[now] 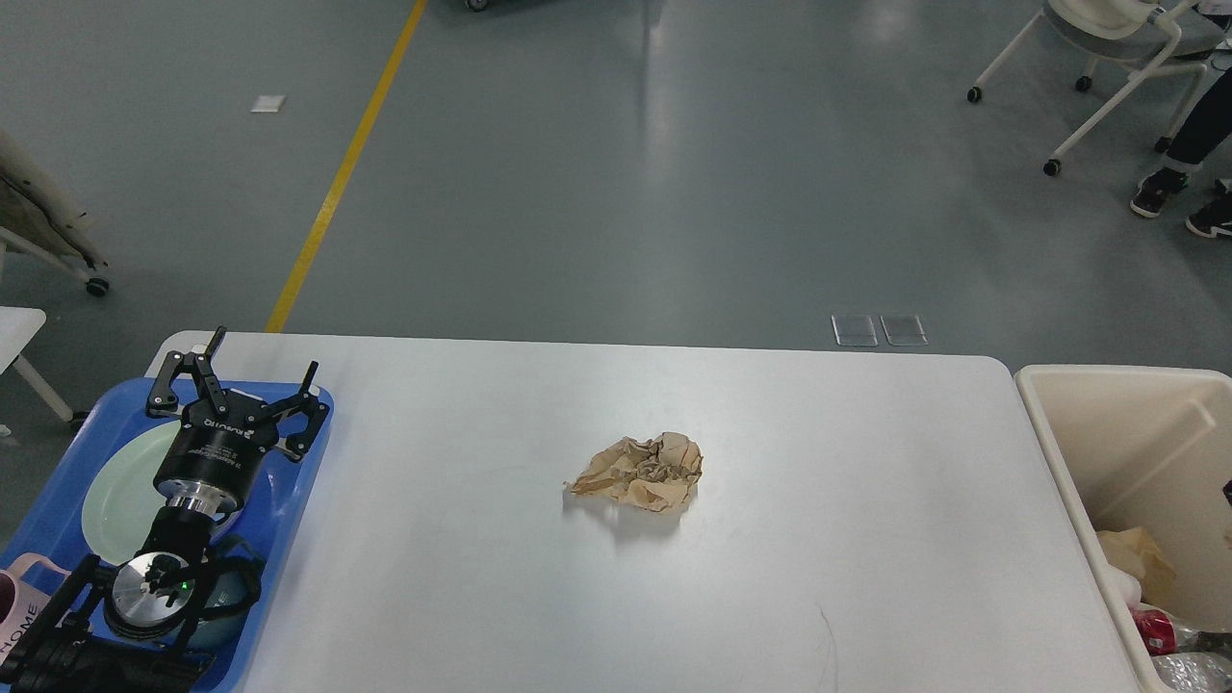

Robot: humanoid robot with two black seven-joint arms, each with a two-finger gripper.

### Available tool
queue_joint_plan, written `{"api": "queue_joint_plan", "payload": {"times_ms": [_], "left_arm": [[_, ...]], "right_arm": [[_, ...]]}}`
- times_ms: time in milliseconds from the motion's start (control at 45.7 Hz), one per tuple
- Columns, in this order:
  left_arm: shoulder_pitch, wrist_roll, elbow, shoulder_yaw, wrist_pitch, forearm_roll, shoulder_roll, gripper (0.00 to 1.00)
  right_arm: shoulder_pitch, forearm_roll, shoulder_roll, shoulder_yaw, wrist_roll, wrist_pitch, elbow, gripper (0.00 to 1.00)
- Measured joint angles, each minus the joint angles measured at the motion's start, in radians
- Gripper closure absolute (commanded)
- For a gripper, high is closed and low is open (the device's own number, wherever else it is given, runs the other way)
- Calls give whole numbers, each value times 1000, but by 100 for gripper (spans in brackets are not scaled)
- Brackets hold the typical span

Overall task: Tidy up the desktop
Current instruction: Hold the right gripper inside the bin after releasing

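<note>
The white desktop (818, 539) fills the lower part of the head view. One crumpled brown paper ball (638, 471) lies near its middle. My left gripper (250, 378) is open and empty, hovering over the blue tray (306, 469) at the table's left end, far from the paper. My right gripper is out of view past the right edge.
A beige bin (1059, 452) stands against the table's right edge and holds crumpled paper (1141, 558) and other trash. The blue tray carries a pale green plate (115, 491) and a pink mug (21, 597). Office chairs and a person's feet are far back right.
</note>
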Motion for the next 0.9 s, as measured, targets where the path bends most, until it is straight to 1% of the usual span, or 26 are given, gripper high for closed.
{"api": "queue_joint_plan", "payload": {"times_ms": [131, 263, 394, 503, 679, 700, 722, 766, 788, 810, 898], "left_arm": [[0, 0, 0, 1, 0, 0, 0, 3], [0, 0, 0, 1, 0, 0, 0, 3], [0, 0, 0, 0, 0, 0, 0, 3], [0, 0, 0, 0, 0, 0, 0, 3], [0, 0, 0, 1, 0, 0, 0, 3], [0, 0, 0, 1, 0, 0, 0, 3], [0, 0, 0, 1, 0, 0, 0, 3], [0, 0, 0, 1, 0, 0, 0, 3], [0, 0, 0, 1, 0, 0, 0, 3], [0, 0, 0, 1, 0, 0, 0, 3], [0, 0, 0, 1, 0, 0, 0, 3]], "right_arm": [[-263, 3, 31, 109, -2, -6, -238, 100], [-538, 4, 142, 225, -8, -10, -511, 100], [-742, 4, 230, 337, -17, -14, -775, 100], [-824, 2, 280, 387, -19, -24, -885, 100], [-846, 1, 297, 409, -19, -85, -914, 100], [-846, 1, 298, 409, -19, -89, -914, 93], [-846, 2, 299, 410, -19, -92, -914, 70], [-847, 2, 302, 410, -19, -99, -915, 19], [-848, 2, 303, 410, -19, -104, -915, 5], [-849, 1, 303, 409, -19, -110, -915, 1], [-851, 0, 303, 406, -16, -144, -916, 0]]}}
